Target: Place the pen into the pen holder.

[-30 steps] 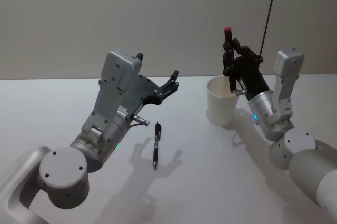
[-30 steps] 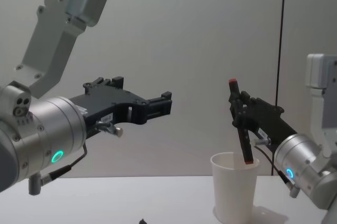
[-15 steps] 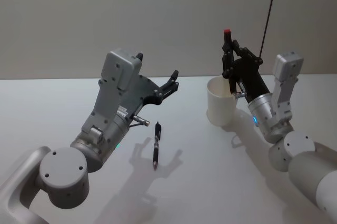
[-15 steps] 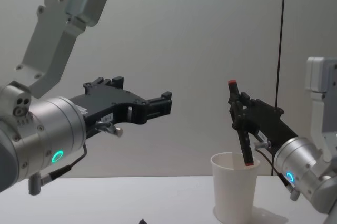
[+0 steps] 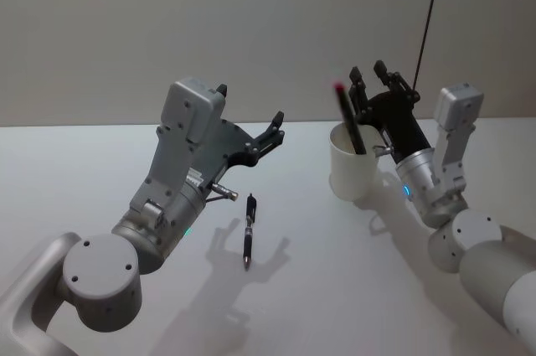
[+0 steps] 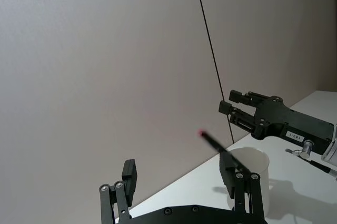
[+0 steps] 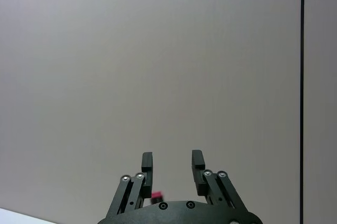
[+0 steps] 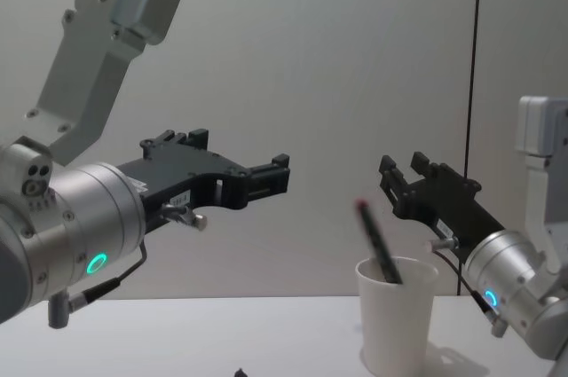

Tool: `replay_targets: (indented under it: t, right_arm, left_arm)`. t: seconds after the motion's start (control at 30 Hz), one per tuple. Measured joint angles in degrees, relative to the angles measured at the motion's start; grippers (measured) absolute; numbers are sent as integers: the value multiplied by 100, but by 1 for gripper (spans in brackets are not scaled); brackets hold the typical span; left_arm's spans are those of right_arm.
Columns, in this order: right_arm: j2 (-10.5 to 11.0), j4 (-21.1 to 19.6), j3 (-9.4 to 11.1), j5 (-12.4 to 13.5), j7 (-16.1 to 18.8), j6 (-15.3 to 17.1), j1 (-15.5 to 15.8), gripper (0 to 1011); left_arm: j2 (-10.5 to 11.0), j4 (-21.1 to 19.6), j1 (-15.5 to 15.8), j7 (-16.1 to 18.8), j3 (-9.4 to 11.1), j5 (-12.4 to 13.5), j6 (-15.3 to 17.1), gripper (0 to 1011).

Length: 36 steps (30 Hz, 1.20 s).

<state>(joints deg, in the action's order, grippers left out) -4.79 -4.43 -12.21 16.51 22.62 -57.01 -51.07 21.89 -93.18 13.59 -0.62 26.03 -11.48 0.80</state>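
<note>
A black pen with a red tip [image 5: 347, 121] stands in the pen holder, a white paper cup [image 5: 352, 167], and leans toward the left over its rim. My right gripper [image 5: 373, 79] is open just above and behind the cup, nothing between its fingers. From the side, the pen [image 8: 377, 242] sticks out of the cup [image 8: 397, 319] below the right gripper [image 8: 401, 167]. The right wrist view shows the open fingers [image 7: 147, 162] and the red tip [image 7: 156, 196]. My left gripper [image 5: 272, 130] hovers open over the table's middle.
A second dark pen [image 5: 249, 230] lies on the white table [image 5: 335, 289] below the left gripper. A thin black seam runs up the wall behind the cup. In the left wrist view the cup [image 6: 250, 174] and right gripper [image 6: 234, 103] show beyond my left fingers [image 6: 129, 174].
The right gripper has opened and let go of the red-tipped pen, which dropped into the cup and tipped to the left. The left arm has not moved.
</note>
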Motion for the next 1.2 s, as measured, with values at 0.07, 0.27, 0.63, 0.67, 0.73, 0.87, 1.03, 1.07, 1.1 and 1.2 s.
replay_targets:
  t: [0.07, 0.27, 0.63, 0.67, 0.73, 0.87, 1.03, 1.07, 1.1, 1.2]
  right_arm:
    - [2, 2, 3, -17, -16, -10, -1, 478]
    - [10, 7, 14, -87, -69, -51, -7, 640]
    - [25, 14, 62, -168, -102, -100, -17, 981]
    - [27, 13, 66, -170, -102, -101, -17, 994]
    - [30, 13, 76, -177, -102, -101, -20, 1001]
    - [47, 12, 118, -194, -97, -55, -28, 1002]
    - [75, -2, 173, -198, -74, 102, -46, 1002]
    - [88, -16, 194, -201, -66, 172, -55, 1002]
    - [96, -24, 203, -205, -64, 225, -58, 1002]
    - [132, -79, 245, -216, -62, 411, -62, 1002]
  left_arm:
    - [0, 0, 0, 0, 0, 0, 0, 1003]
    - [0, 0, 0, 0, 0, 0, 0, 1003]
    - [0, 0, 0, 0, 0, 0, 0, 1003]
    - [0, 0, 0, 0, 0, 0, 0, 1003]
    - [0, 0, 0, 0, 0, 0, 0, 1003]
    - [0, 0, 0, 0, 0, 0, 0, 1003]
    - [0, 0, 0, 0, 0, 0, 0, 1003]
    - [0, 0, 0, 0, 0, 0, 0, 1003]
    - [0, 0, 0, 0, 0, 0, 0, 1003]
    - [0, 0, 0, 0, 0, 0, 0, 1003]
